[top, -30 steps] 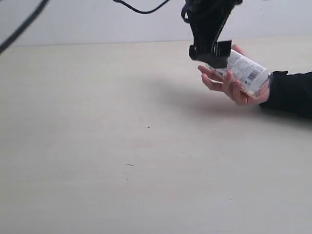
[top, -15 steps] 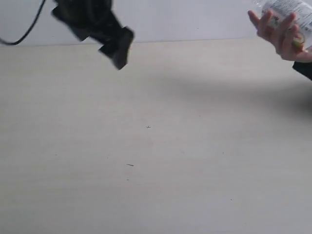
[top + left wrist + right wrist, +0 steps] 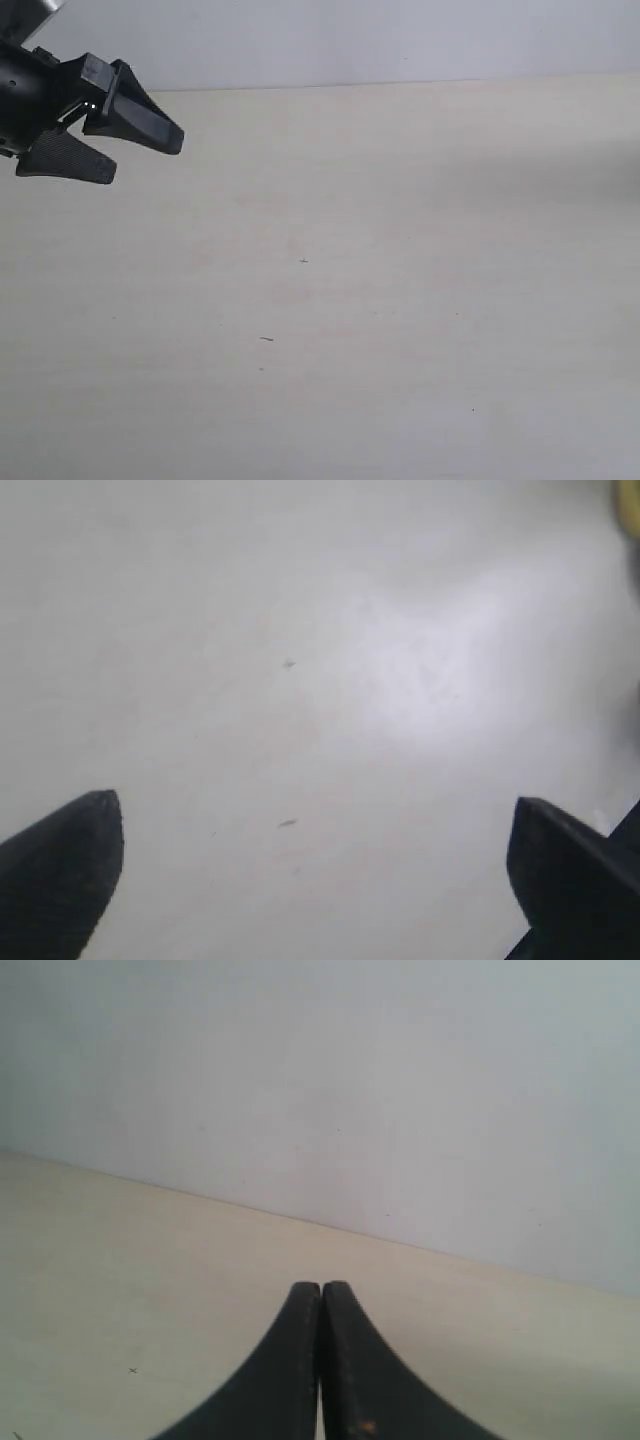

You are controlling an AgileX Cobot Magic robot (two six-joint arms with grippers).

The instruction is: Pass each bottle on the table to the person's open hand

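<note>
No bottles and no person's open hand show in any view. In the exterior view my left gripper (image 3: 146, 162) hovers at the far left above the table (image 3: 380, 300), open, with nothing between its black fingers (image 3: 150, 128). The left wrist view confirms it: the left gripper (image 3: 315, 825) has its tips far apart over bare tabletop (image 3: 300, 630). My right gripper (image 3: 320, 1290) appears only in its own wrist view, shut with its fingers pressed together and holding nothing, above the table (image 3: 120, 1260).
A pale wall (image 3: 400, 40) runs behind the table's far edge. Tiny dark specks (image 3: 304, 261) mark the tabletop. At the edge of the left wrist view sits a small yellow blur (image 3: 630, 505); what it is I cannot tell.
The left gripper swung from the hand at the right across to the far left. The hand lifted away with the white-labelled bottle and left the view.
</note>
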